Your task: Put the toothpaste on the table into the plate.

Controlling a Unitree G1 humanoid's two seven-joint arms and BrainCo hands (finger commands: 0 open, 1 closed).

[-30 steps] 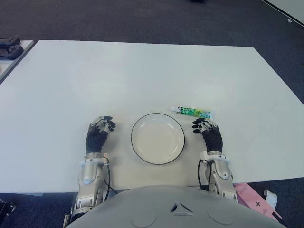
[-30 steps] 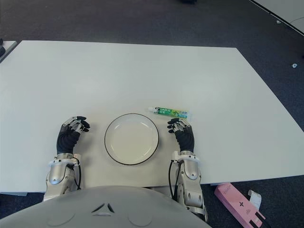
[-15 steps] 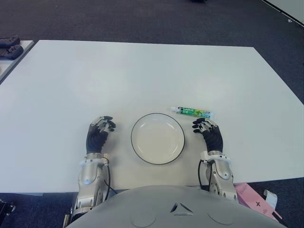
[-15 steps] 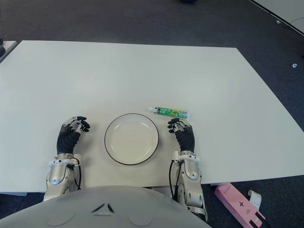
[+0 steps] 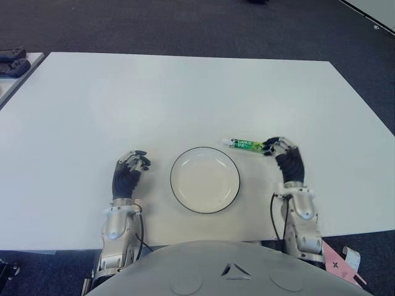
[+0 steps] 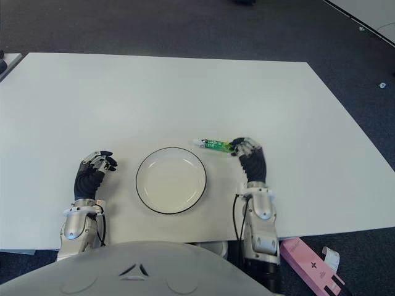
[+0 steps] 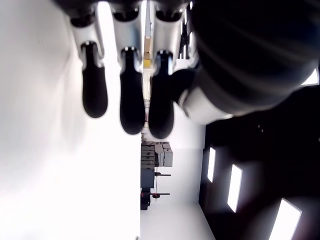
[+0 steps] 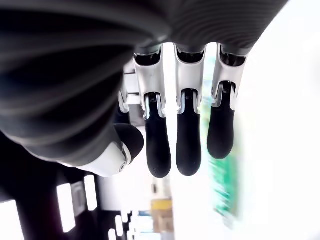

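A green and white toothpaste tube (image 5: 245, 144) lies flat on the white table (image 5: 185, 92), just beyond the far right rim of the white plate (image 5: 205, 179) with its dark edge. My right hand (image 5: 278, 148) is at the tube's right end, fingers (image 8: 188, 145) extended and relaxed, holding nothing; the tube (image 8: 222, 185) shows just past the fingertips. To the left of the plate, my left hand (image 5: 133, 163) stays idle, its fingers (image 7: 131, 105) loosely extended and holding nothing.
A pink box (image 6: 308, 265) lies on the floor off the table's near right corner. Dark devices (image 5: 12, 61) sit on a neighbouring table at the far left. Dark carpet surrounds the table.
My right hand has moved forward and to the right, from beside the plate up to the right end of the toothpaste tube. The tube, the plate and my left hand have stayed put.
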